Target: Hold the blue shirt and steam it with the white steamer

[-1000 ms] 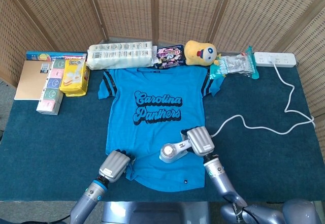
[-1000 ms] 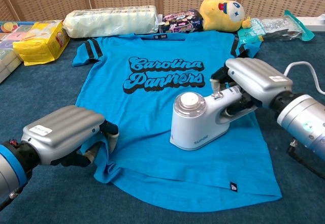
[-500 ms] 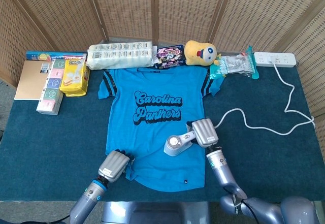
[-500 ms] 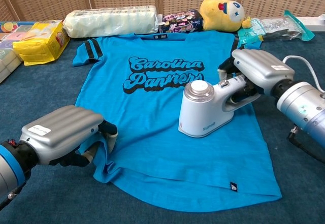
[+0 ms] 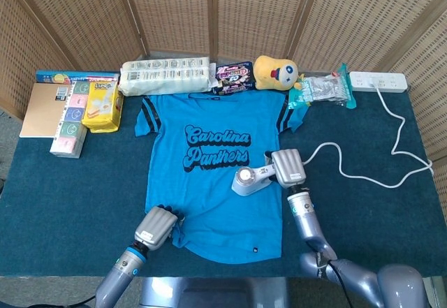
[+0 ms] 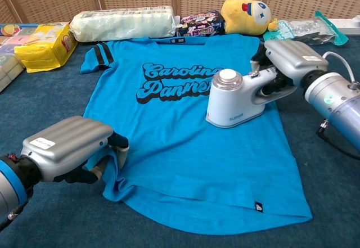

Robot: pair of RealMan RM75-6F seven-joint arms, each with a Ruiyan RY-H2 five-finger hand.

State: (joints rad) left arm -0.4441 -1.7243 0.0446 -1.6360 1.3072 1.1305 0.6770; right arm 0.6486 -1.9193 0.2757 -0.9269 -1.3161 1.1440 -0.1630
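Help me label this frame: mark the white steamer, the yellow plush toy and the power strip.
white steamer (image 6: 233,106): chest view, on its white body.
yellow plush toy (image 5: 274,71): head view, on its face.
power strip (image 5: 378,80): head view, middle of its white casing.

Looked like soft matt heathered cloth on the blue short-sleeved shirt (image 6: 191,147). Glossy smooth plastic on the white handheld steamer (image 6: 232,106). Brushed silver-grey metallic shell on both hands. Fuzzy dark teal felt-like table cover (image 5: 84,189).

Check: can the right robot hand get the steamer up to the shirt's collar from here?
Probably yes. The right robot hand holds the steamer mid-shirt, and the fabric toward the collar lies bare.
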